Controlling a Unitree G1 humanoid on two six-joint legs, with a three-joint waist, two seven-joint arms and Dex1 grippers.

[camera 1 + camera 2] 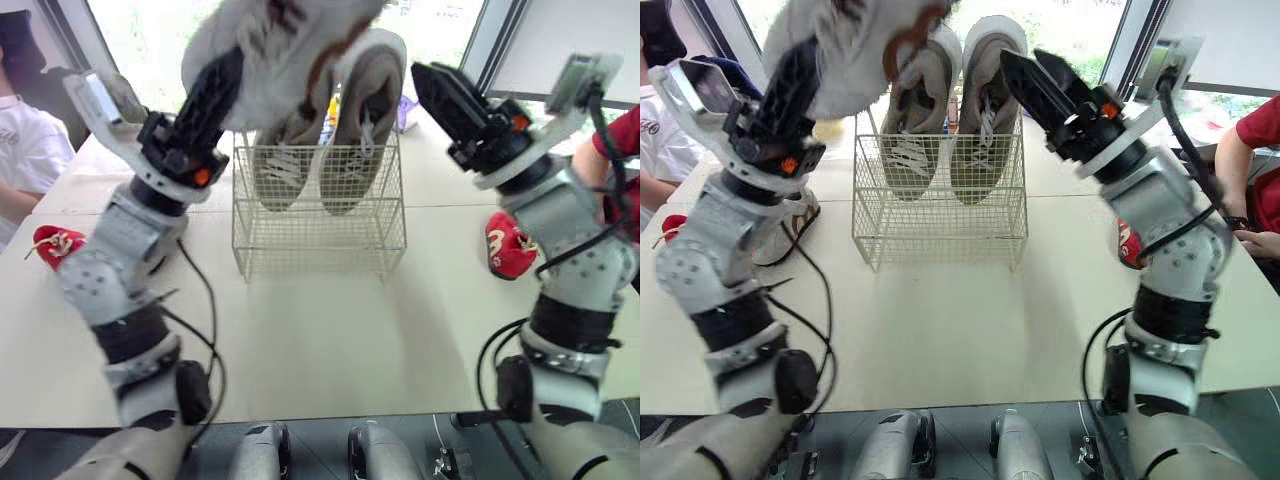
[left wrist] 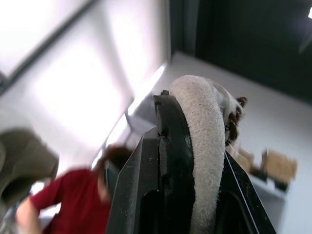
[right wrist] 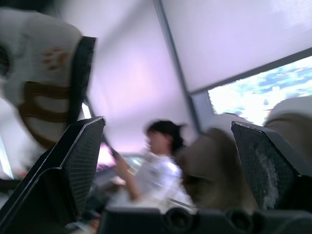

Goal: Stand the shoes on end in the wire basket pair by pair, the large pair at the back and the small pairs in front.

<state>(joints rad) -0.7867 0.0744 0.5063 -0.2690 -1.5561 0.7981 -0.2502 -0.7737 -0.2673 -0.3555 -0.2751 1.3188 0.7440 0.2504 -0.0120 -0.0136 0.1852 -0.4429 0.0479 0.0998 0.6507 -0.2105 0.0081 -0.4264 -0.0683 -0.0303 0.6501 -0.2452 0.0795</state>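
the left tool (image 1: 222,72), closed on a white shoe (image 1: 275,45), holds it high above the left back corner of the wire basket (image 1: 320,242), whose free front row lies below and nearer, while the right tool (image 1: 430,80) stands wide open and empty.

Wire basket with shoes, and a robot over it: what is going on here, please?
The robot is filling the wire basket with shoes. Two large grey shoes stand on end at its back. The left gripper is shut on a white fuzzy shoe, held high above the basket. The right gripper is open and empty, raised beside the basket. Two small red shoes lie on the table, one at each side.
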